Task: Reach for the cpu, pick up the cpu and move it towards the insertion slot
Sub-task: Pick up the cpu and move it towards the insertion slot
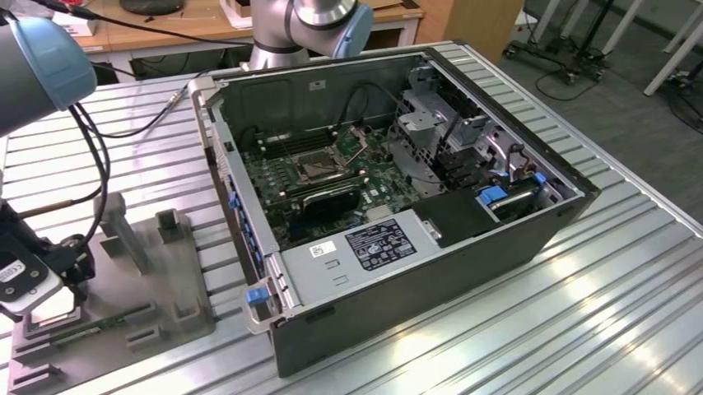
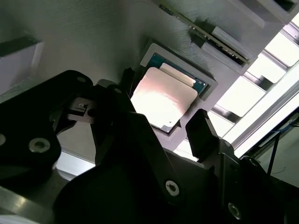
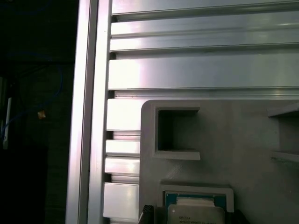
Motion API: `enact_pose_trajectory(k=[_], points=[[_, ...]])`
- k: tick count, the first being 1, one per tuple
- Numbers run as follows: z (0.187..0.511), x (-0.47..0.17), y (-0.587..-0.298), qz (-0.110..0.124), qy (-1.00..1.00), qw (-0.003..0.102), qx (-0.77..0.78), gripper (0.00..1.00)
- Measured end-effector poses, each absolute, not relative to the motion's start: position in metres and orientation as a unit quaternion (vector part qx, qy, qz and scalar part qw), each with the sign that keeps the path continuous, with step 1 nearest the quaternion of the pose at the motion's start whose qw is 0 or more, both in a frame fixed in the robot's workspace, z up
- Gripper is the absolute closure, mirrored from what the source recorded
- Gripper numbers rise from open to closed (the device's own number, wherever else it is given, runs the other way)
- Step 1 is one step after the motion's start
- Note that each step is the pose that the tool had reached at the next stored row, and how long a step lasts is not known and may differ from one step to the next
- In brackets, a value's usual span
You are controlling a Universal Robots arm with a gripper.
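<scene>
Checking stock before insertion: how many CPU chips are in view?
1. The cpu lies in a recess of the gray tray, under the claw. The insertion slot in the case shows a dark centre, no chip seen.

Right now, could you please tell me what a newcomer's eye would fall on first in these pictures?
The open computer case dominates the middle of the exterior view, its green board bared around the insertion slot. In the second wrist view the silvery cpu gleams in a gray tray recess, with the open pincer straddling it.

Gripper [image 2: 162, 96] low, fingers [image 2: 202, 133] spread apart.
</scene>
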State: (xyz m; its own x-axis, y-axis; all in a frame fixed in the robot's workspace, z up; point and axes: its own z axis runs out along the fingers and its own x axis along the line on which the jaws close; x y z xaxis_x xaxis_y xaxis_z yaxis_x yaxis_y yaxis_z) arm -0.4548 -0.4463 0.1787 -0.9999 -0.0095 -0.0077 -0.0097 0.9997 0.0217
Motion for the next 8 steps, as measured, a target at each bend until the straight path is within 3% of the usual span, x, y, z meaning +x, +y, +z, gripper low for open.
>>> enact_pose_trajectory(k=[8], points=[[0.1784,-0.4517,-0.447,0.011,1.0,0.004,-0.003,0.28]])
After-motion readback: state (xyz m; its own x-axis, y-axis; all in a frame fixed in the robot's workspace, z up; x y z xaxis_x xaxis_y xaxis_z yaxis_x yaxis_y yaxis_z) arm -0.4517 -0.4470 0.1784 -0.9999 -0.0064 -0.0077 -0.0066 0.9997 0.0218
